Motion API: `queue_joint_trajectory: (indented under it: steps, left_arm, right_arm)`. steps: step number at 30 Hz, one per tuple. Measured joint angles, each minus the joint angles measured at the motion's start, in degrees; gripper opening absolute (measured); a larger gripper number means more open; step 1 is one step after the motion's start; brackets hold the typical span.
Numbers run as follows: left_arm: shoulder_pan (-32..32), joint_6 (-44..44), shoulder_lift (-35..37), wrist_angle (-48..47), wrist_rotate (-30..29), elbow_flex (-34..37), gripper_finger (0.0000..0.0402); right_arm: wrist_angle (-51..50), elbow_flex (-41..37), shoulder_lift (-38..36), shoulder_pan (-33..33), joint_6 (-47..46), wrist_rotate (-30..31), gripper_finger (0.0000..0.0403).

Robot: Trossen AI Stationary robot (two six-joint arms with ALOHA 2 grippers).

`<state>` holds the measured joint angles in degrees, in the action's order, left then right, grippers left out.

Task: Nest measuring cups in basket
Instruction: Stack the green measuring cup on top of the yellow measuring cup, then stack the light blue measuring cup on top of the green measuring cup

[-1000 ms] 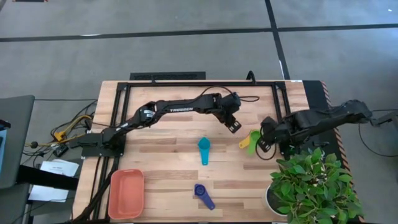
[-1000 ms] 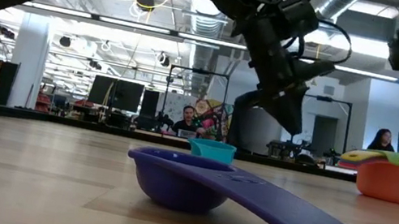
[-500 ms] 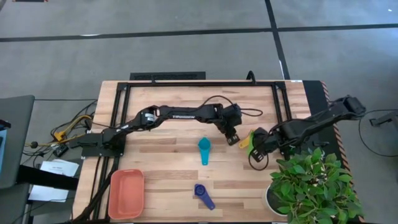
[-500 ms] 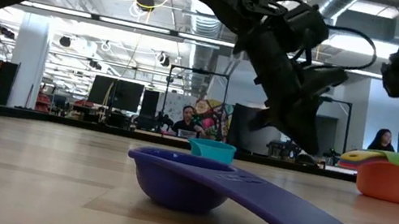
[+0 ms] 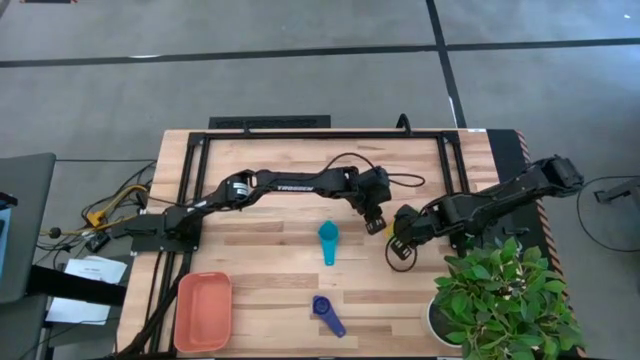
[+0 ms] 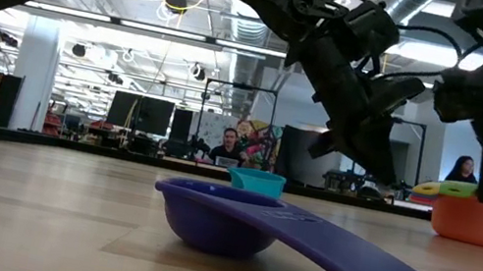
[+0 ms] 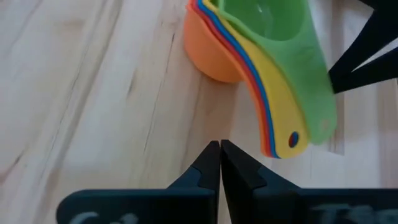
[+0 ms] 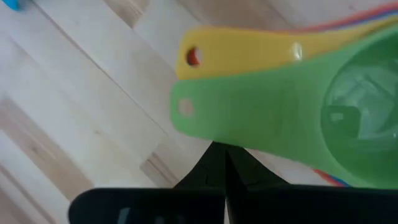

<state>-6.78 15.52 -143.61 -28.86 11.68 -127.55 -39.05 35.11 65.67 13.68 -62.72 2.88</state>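
Observation:
A nested stack of cups [image 7: 249, 56], with green on top, yellow below and coral at the bottom, stands on the table right of centre. In the high view the right gripper mostly covers it. My left gripper [image 7: 220, 148] is shut, low beside the ends of the stack's handles [image 5: 376, 222], and touches nothing. My right gripper [image 8: 221, 152] is shut and comes down on the stack from the right side [image 5: 398, 247]. A teal cup [image 5: 328, 240] and a purple cup [image 5: 326, 315] lie apart on the table. The salmon basket [image 5: 203, 311] sits at the near-left corner. My right gripper's shut fingertips [image 8: 217, 155] stand against the edge of the green top cup's handle [image 8: 242, 121], coming from above and slanting. I cannot tell whether they touch it. The stack [image 6: 473, 211] rests upright on the table.
A potted plant [image 5: 500, 298] fills the near-right corner, close in front of my right arm. A black frame [image 5: 320, 135] runs along the far edge. Bare wood lies between the teal cup and the basket. People sit in the room beyond the table [image 6: 223, 142].
My right gripper has come down and moved toward the table's left, from above the stack's right side to the green handle. My left gripper moved a little right and toward the near edge, closer to the stack, then kept still. The green cup's handle has swung left, toward the yellow one. The teal and purple cups have not shifted.

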Motion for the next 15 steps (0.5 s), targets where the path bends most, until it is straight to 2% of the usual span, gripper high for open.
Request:
queue_joint_trajectory:
  steps: [8, 11, 15]
  left_arm:
    - [1.07, -1.98, 0.00, -0.22, 1.21, 0.00, 0.0000]
    - [0.98, -1.29, 0.02, -0.66, 0.00, 0.00, 0.0000]
    - [-0.21, 0.77, 0.48, -5.08, 0.03, -0.15, 0.0000]
  right_arm:
    - [3.22, 0.02, -0.53, -3.57, 3.02, -0.06, 0.0008]
    - [3.15, 0.02, -0.52, -3.72, 2.34, -1.00, 0.0009]
    - [3.75, 0.02, -0.52, -3.10, 0.72, -2.76, 0.0010]
